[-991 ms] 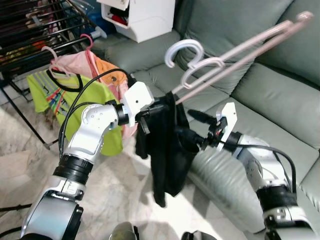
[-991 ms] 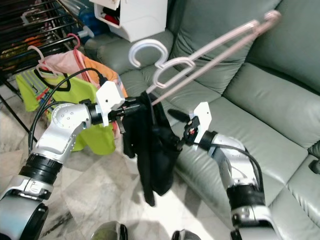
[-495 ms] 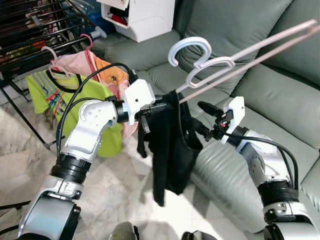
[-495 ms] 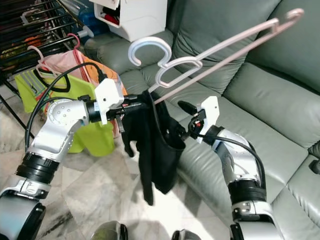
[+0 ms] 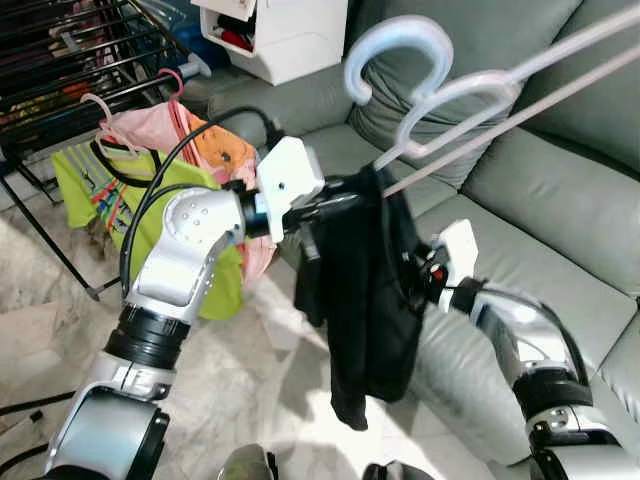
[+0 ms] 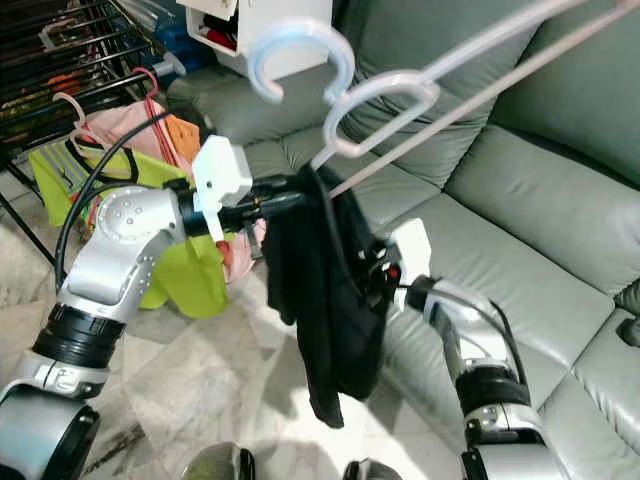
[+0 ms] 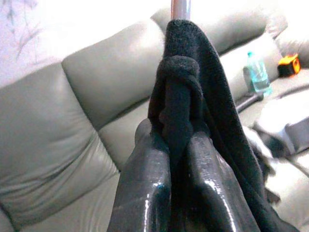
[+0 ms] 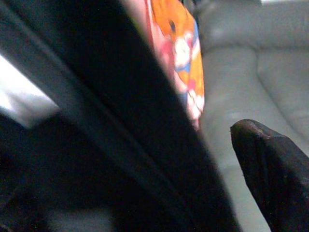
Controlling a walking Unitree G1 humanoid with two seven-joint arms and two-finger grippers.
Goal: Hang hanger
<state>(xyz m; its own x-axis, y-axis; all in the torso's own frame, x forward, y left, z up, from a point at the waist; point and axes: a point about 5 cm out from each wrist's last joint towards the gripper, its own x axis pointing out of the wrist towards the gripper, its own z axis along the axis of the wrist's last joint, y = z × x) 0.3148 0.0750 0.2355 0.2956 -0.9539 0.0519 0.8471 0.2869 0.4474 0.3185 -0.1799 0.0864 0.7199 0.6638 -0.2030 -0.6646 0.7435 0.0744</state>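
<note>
Black cloth (image 5: 368, 290) hangs from the pale hangers (image 5: 470, 95), pinched tight in my left tool (image 7: 176, 159) above the grey sofa (image 5: 560, 190). My right tool (image 5: 425, 285) sits against the cloth; I cannot tell its opening.

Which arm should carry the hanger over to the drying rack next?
Left. The left claw is shut on the black garment on the hanger, and the drying rack stands on the robot's left.

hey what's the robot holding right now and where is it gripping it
The left gripper is shut on the black garment, pinching its top fold where it drapes over the hanger. Whether the right gripper holds anything cannot be told.
</note>
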